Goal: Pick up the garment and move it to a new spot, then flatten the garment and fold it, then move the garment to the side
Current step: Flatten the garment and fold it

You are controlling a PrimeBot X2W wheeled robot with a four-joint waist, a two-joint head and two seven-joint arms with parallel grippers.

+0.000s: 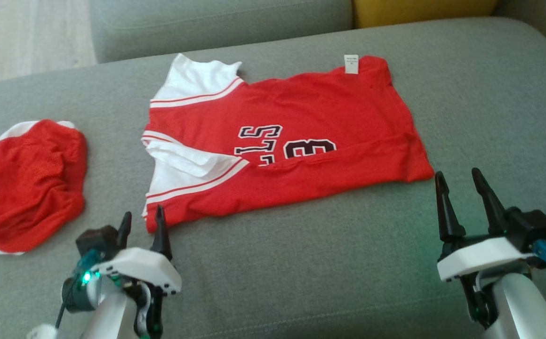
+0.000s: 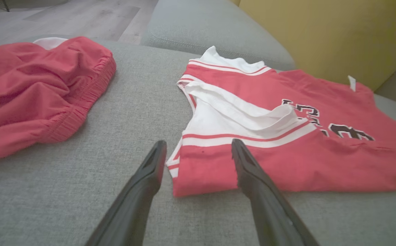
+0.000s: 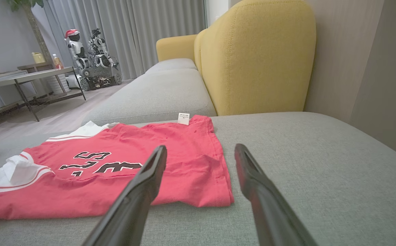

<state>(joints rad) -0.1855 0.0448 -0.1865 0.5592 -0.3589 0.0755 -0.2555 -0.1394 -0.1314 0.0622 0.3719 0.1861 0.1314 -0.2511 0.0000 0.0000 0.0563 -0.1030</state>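
Observation:
The garment (image 1: 301, 141) is a red jersey with white sleeves and dark lettering, lying folded lengthwise on the grey sofa seat (image 1: 301, 273). Its near fold edge runs from lower left to right. My left gripper (image 1: 143, 221) hovers open at the jersey's near left corner (image 2: 184, 181), its fingers straddling that corner in the left wrist view. My right gripper (image 1: 461, 181) stands open just right of the jersey's near right corner (image 3: 223, 200), nothing between its fingers. A white label (image 1: 351, 63) sticks up at the far hem.
A crumpled pair of red shorts (image 1: 28, 183) lies at the seat's left end. A yellow backrest (image 3: 256, 58) rises behind the seat, with another grey cushion (image 3: 164, 92) beyond. A table (image 3: 30, 75) and another robot (image 3: 88, 58) stand on the floor farther off.

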